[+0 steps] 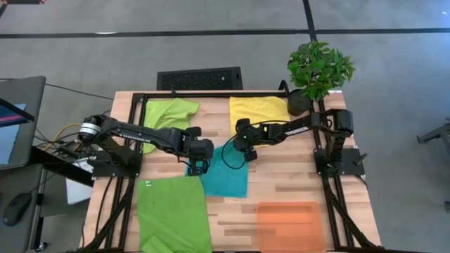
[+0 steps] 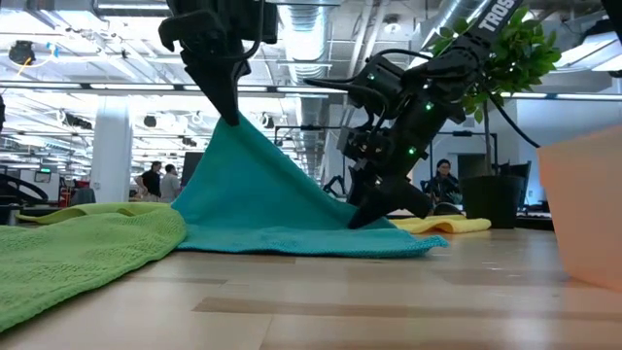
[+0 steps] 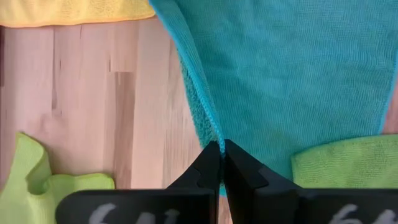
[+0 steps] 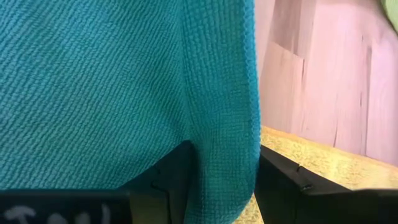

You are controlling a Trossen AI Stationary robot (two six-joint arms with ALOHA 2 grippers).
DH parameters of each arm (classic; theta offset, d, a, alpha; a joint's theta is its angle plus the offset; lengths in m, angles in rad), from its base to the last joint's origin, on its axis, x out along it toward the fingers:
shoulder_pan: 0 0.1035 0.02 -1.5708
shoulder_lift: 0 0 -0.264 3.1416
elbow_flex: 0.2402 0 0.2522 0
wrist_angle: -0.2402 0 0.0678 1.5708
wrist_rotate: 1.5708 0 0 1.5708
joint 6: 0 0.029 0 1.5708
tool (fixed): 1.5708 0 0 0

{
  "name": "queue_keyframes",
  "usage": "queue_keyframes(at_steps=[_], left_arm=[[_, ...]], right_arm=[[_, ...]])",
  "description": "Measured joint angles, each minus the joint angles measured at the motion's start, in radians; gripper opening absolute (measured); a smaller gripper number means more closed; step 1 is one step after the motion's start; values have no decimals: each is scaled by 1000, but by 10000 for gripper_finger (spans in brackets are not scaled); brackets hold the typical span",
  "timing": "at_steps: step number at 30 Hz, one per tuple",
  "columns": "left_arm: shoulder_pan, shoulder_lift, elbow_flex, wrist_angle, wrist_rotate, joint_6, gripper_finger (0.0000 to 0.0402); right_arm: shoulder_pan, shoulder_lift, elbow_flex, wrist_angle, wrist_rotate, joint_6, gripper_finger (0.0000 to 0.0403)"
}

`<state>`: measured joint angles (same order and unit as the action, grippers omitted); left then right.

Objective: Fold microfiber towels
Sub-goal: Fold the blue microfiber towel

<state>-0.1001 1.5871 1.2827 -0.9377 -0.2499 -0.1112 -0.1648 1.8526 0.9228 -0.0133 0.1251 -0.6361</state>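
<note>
1. Near the middle of the wooden tabletop (image 1: pixel 295 176), the left pincer (image 1: pixel 199 166) is clamped tight on one corner of the teal towel (image 1: pixel 226 176), its two dark fingers (image 3: pixel 211 163) pressed together on the cloth's edge.
2. From table height, that corner hangs lifted well above the surface, and the teal towel slopes down from it like a tent, with its lower part lying flat on the wood.
3. The right pincer (image 1: pixel 242 147) sits low at the teal towel's far edge, on the side toward the yellow towel (image 1: pixel 259 112); its fingers (image 4: pixel 283 177) stand apart with a fold of teal cloth between them, and it is unclear whether they press on it.
4. One lime green towel (image 1: pixel 171 211) lies spread flat at the near left of the tabletop, its corner just beside the teal towel.
5. A second lime green towel (image 1: pixel 167 116) lies crumpled at the far left, beneath the left arm.
6. The yellow towel lies flat at the far side, right of centre, next to a potted plant (image 1: pixel 318 70) at the far right corner.
7. An orange bin stands at the near right, close to the teal towel's near right corner.
</note>
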Motion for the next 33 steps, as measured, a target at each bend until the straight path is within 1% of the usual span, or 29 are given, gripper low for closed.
queue_keyframes(at_steps=[5, 9, 14, 20, 24, 33], left_arm=[[0, 0, 0, -1, 0, -5, 0], [0, 0, 0, -2, 0, -5, 0], [0, 0, 0, -9, 0, -8, 0], [0, 0, -11, -23, 0, -22, 0], [0, 0, -11, -25, 0, -32, 0], [0, 0, -11, -26, -15, -35, 0]], right_arm=[[20, 0, 44, -76, 10, 0, 177], [33, 0, 101, -152, 11, 0, 168], [34, 0, 145, -228, 11, 36, 141], [34, 0, 198, -354, 11, 136, 93], [34, 0, 226, -471, 11, 144, 68], [36, 0, 230, -552, 12, 168, 52]])
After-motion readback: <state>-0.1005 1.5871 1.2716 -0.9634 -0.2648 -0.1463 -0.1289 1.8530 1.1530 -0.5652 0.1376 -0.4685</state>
